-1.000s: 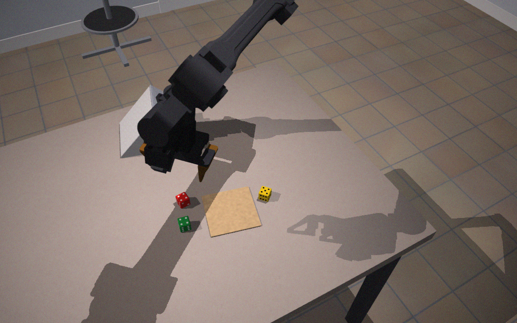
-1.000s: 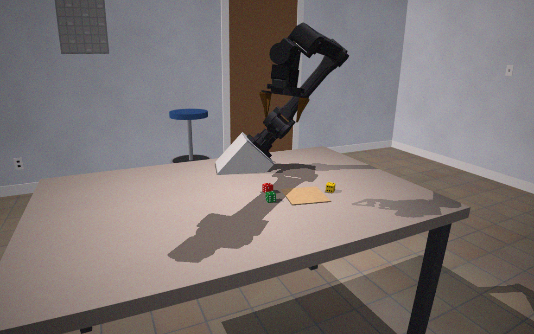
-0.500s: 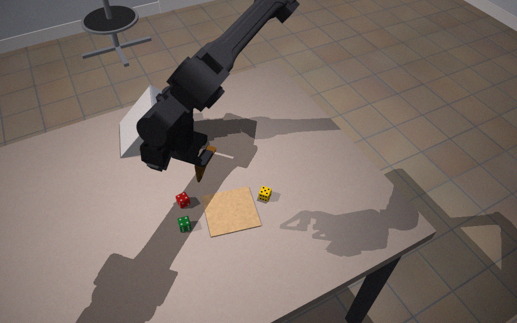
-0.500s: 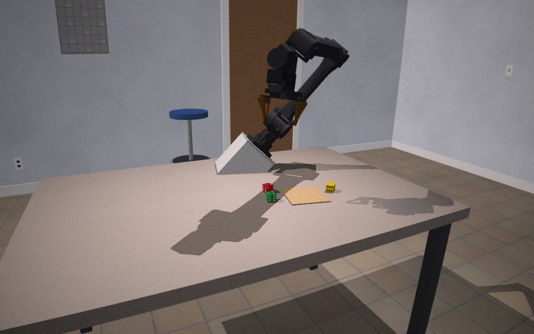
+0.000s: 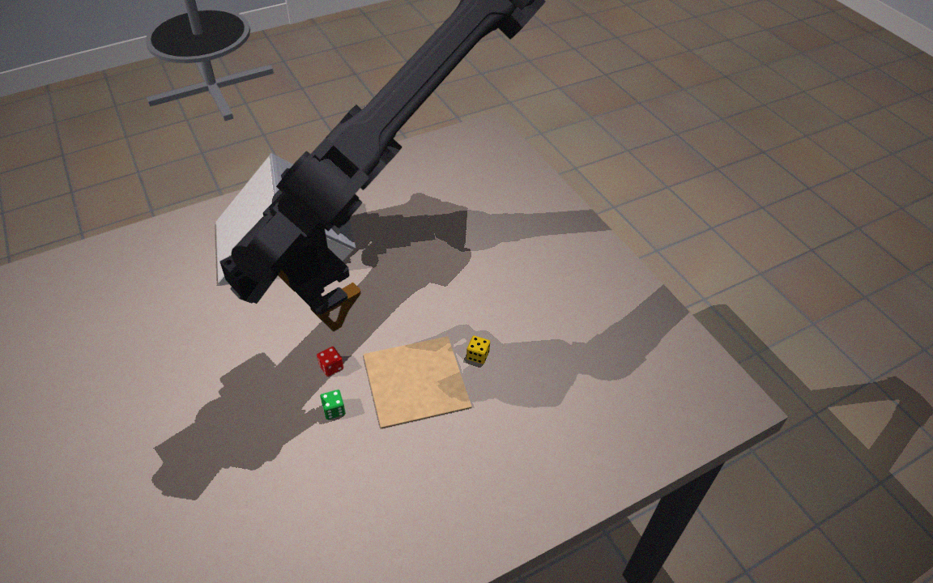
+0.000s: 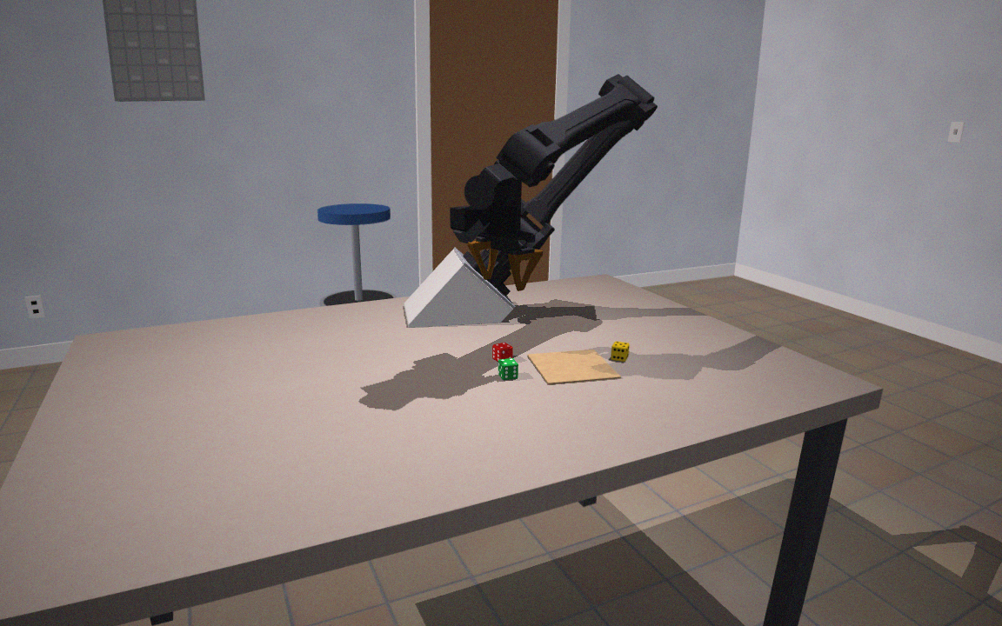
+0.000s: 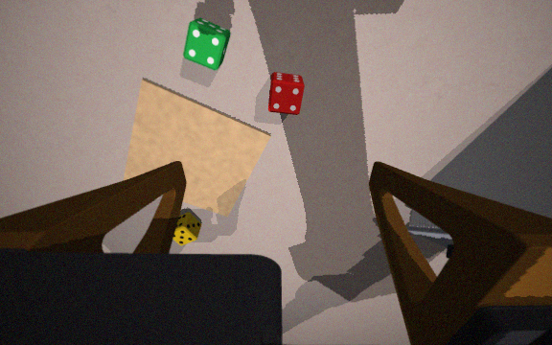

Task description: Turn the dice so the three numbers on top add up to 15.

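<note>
The tan square mat [image 5: 415, 391] [image 6: 571, 369] [image 7: 185, 125] lies flat on the table. All three dice stand off it on the table. The red die [image 5: 330, 360] [image 6: 501, 351] [image 7: 286, 98] shows 4 on top, left of the mat in the top and exterior views. The green die [image 5: 333, 404] [image 6: 508, 369] [image 7: 206, 47] shows 4 on top, nearer the front on that same side. The yellow die [image 5: 478, 350] [image 6: 619, 351] [image 7: 187, 231] shows 5 on top, just right of the mat; a finger partly covers it in the wrist view. My gripper [image 6: 504, 283] [image 7: 277, 172] is open and empty, above the table behind the red die.
A pale wedge-shaped block [image 5: 241, 221] [image 6: 454, 299] stands at the back of the table, close to the arm and gripper. The arm's shadow falls across the table and part of the mat. The table's front edge [image 6: 442, 522] is well in front of the dice.
</note>
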You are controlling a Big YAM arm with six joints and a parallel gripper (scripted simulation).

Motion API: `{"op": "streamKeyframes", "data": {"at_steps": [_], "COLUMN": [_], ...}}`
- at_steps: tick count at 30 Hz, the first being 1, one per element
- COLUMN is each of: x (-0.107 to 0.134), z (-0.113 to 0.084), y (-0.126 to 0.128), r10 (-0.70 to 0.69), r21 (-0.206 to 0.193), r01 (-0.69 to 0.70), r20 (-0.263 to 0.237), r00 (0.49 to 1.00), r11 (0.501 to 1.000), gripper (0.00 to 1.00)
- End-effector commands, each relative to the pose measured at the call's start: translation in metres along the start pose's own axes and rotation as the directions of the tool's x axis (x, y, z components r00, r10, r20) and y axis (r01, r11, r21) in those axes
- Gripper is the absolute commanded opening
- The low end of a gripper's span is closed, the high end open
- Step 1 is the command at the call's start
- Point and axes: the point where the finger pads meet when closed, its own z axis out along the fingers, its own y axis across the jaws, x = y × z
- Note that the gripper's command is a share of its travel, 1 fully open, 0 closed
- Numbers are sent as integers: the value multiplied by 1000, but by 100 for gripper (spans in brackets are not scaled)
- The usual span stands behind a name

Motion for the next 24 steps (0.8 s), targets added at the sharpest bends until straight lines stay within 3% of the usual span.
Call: {"op": "streamKeyframes", "data": {"at_steps": [1, 4, 6, 9, 12, 13, 21, 24], "x": [7, -5, -5, 8, 7, -2, 1, 5], "z": [4, -7, -7, 7, 6, -5, -2, 23], "y": [0, 14, 14, -4, -3, 10, 6, -4], "r10": [98, 79, 81, 117, 115, 92, 99, 115], "r21": [-11, -23, -24, 2, 1, -15, -10, 1], "r01": [-98, -79, -80, -117, -115, -91, -99, -115], "r20": [18, 43, 43, 0, 2, 30, 21, 0], "r00": [995, 996, 996, 993, 993, 995, 995, 993], "r11": [995, 997, 997, 993, 993, 996, 995, 993], "gripper": [100, 100, 100, 100, 100, 100, 100, 100]}}
